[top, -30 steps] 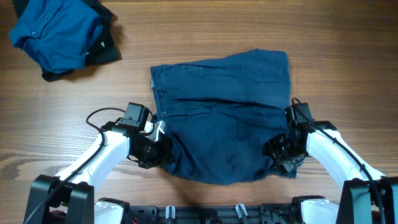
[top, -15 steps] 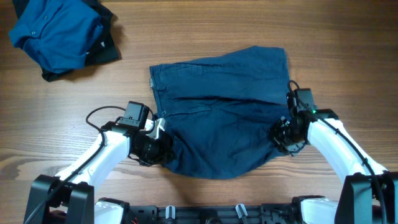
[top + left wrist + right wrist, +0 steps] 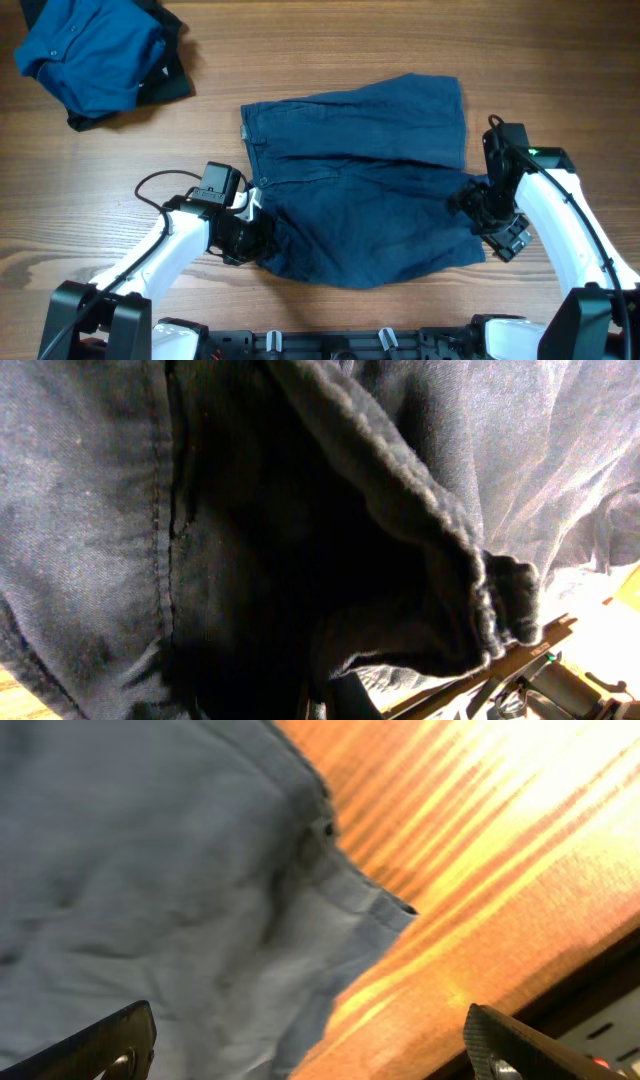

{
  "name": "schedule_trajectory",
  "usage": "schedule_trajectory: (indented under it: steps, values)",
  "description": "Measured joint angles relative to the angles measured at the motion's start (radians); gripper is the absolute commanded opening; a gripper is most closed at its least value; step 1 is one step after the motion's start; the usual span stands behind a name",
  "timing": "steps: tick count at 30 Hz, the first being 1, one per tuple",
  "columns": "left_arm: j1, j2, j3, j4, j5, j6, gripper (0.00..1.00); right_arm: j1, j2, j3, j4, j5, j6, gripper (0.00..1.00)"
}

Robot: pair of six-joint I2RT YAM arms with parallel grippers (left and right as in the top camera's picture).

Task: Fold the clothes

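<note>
End effector (R) (image 3: 307, 1025) open above shorts (image 3: 150, 860), wood tbl (image 3: 480, 860).

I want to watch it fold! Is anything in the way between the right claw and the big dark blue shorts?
No, nothing visible. The right gripper, jaws open, hangs right at a corner of the large dark navy cloth shorts on the wooden table.

Overhead view evenly lit and sharp, left wrist view dim with deep shadow at centre, right wrist view blurred, warm orange glare upper right
</note>
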Motion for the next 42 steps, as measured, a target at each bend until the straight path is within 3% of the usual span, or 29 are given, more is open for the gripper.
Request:
schedule_trajectory:
  steps: [15,21,32,37,42]
  values:
    - [0.0,0.0,0.0,0.002,0.0,0.0,0.04,-0.014,0.0,-0.267,0.341,-0.113,-0.048,1.0]
    - [0.0,0.0,0.0,0.0,-0.003,0.0,0.04,-0.015,-0.019,-0.29,0.368,-0.123,-0.047,0.96]
    - [0.0,0.0,0.0,-0.001,-0.003,0.0,0.05,-0.018,-0.021,-0.292,0.37,-0.12,-0.032,0.61]
    - [0.0,0.0,0.0,-0.001,-0.003,0.0,0.05,-0.02,-0.027,-0.296,0.354,-0.129,-0.017,0.55]
    - [0.0,0.0,0.0,-0.001,-0.004,0.0,0.06,-0.02,-0.089,-0.317,0.283,-0.159,-0.011,0.29]
